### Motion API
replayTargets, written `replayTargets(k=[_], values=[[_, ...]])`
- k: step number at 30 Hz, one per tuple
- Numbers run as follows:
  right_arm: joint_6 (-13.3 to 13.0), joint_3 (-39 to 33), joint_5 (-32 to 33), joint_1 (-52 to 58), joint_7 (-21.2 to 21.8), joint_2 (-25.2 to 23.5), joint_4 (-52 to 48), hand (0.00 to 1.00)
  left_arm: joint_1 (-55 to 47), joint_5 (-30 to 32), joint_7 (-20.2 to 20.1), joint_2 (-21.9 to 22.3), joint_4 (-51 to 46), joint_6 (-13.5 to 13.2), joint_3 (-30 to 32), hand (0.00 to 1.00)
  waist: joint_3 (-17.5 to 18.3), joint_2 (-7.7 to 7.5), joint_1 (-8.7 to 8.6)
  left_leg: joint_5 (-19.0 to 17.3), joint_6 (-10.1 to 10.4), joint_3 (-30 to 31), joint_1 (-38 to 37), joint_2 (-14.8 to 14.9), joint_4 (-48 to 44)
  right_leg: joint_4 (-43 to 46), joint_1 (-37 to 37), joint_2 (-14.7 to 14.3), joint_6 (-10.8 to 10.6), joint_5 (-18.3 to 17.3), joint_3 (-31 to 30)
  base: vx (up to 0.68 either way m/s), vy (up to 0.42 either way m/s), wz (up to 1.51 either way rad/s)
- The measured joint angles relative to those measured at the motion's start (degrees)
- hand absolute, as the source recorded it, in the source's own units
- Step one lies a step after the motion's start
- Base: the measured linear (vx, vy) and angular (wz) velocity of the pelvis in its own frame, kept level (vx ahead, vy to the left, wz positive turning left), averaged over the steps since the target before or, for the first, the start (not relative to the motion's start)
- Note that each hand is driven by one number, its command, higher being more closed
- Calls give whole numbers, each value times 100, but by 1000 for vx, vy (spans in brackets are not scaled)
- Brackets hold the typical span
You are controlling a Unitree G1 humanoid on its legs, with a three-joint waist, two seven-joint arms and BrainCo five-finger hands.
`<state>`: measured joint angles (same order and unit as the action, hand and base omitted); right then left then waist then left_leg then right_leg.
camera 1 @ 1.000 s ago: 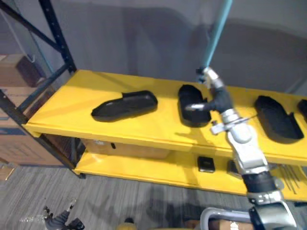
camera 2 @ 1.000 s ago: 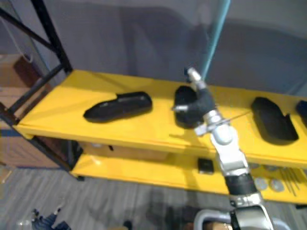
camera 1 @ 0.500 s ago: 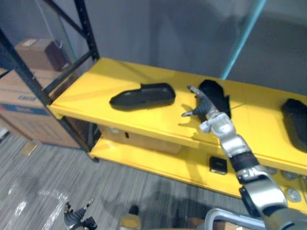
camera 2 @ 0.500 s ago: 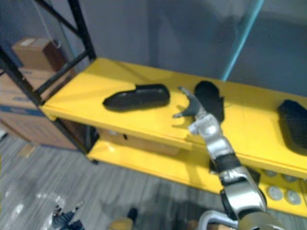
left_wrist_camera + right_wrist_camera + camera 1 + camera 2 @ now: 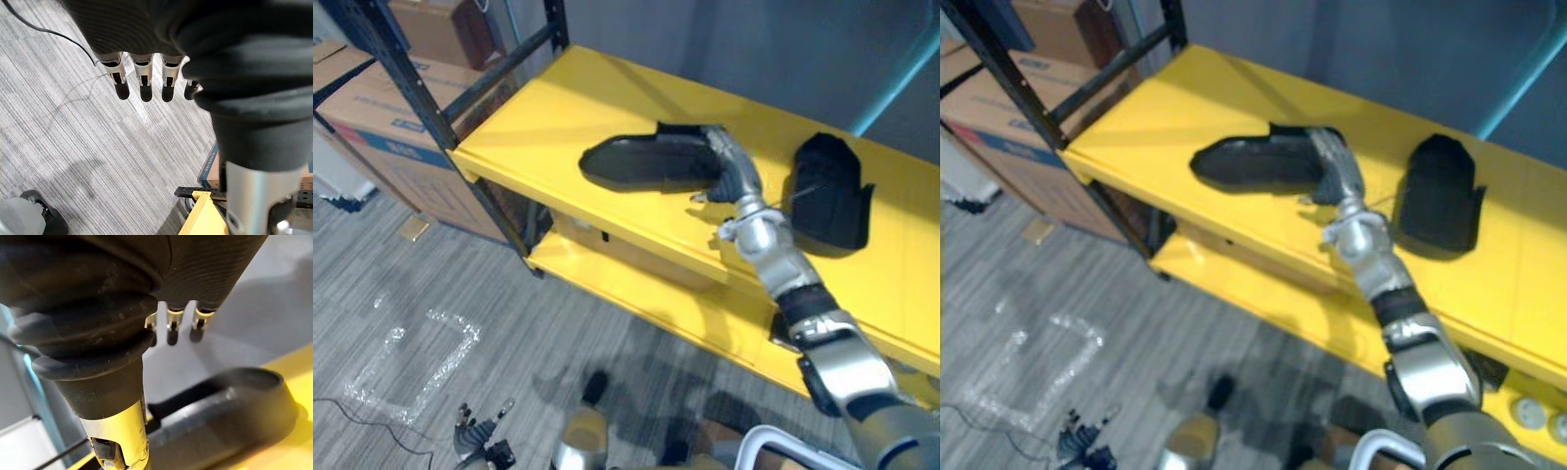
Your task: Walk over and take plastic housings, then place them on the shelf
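On yellow shelf [image 5: 570, 98], two black housings [image 5: 651, 163]

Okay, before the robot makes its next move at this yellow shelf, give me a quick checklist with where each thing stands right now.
1. Right hand holds nothing, fingers straight: ok.
2. Left hand holds nothing, fingers relaxed, above the floor: ok.
3. Long housing lies flat on the shelf top level: ok.
4. Second housing lies on the same level, apart from the first: ok.
5. Right hand clear of the long housing: cannot tell; it is over that housing's near end.
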<state>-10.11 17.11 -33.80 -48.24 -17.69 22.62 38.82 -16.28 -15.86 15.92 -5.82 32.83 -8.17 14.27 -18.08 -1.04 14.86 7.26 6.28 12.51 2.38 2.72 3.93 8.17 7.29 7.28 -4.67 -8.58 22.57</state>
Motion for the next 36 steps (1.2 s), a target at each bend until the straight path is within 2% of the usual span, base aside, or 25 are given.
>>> replayTargets(k=[6, 11, 15, 21, 22, 28, 36], values=[[285, 267, -393, -62, 112, 18, 2, 0, 1, -8, -28, -41, -120, 2, -169, 0, -143, -37, 16, 19, 26, 92, 157, 19, -56, 102, -132, -15, 3, -28, 86, -25, -20, 8], [619, 441, -426, -317, 274, 35, 214, 0, 0, -217, -24, -48, -227, 50, -168, 0, -239, -33, 47, 20, 29, 99, 171, 20, -59, 124, -146, -12, 8, -42, 96, 0, 0, 0], [658, 439, -414, -588, 237, 191, 358, 0, -2, -282, -25, -51, -367, 60, -169, 0, -368, 9, 76, 12, 14, 123, 277, 17, -99, 246, -270, 8, 10, -90, 111, -19, -3, 2], [755, 437, -355, -975, -97, 413, 554, 0, 0, -463, -26, -53, -532, 65, -175, 0, -602, 121, 113, -3, -8, 167, 433, -56, -239, 472, -435, 106, -18, -179, 133, -22, 3, 4], [811, 435, -312, -1031, -196, 466, 564, 100, -2, -544, -26, -54, -579, 66, -179, 0, -616, 124, 120, 3, -11, 181, 505, -60, -250, 508, -517, 139, -15, -182, 139, -12, 20, 5], [1002, 421, -57, -1185, -228, 686, 707, 100, 2, -685, -59, -58, -720, 70, -206, 0, -759, 177, 137, 50, 0, 250, 625, -86, -269, 621, -642, 176, -3, -208, 187, -18, -8, 6], [1036, 539, -86, -1549, 44, 798, 708, 100, 7, -849, -61, -74, -879, 78, -403, 0, -862, 305, 181, 45, -7, 259, 793, -67, -368, 758, -827, 170, 31, -241, 172, -23, -13, 0]])
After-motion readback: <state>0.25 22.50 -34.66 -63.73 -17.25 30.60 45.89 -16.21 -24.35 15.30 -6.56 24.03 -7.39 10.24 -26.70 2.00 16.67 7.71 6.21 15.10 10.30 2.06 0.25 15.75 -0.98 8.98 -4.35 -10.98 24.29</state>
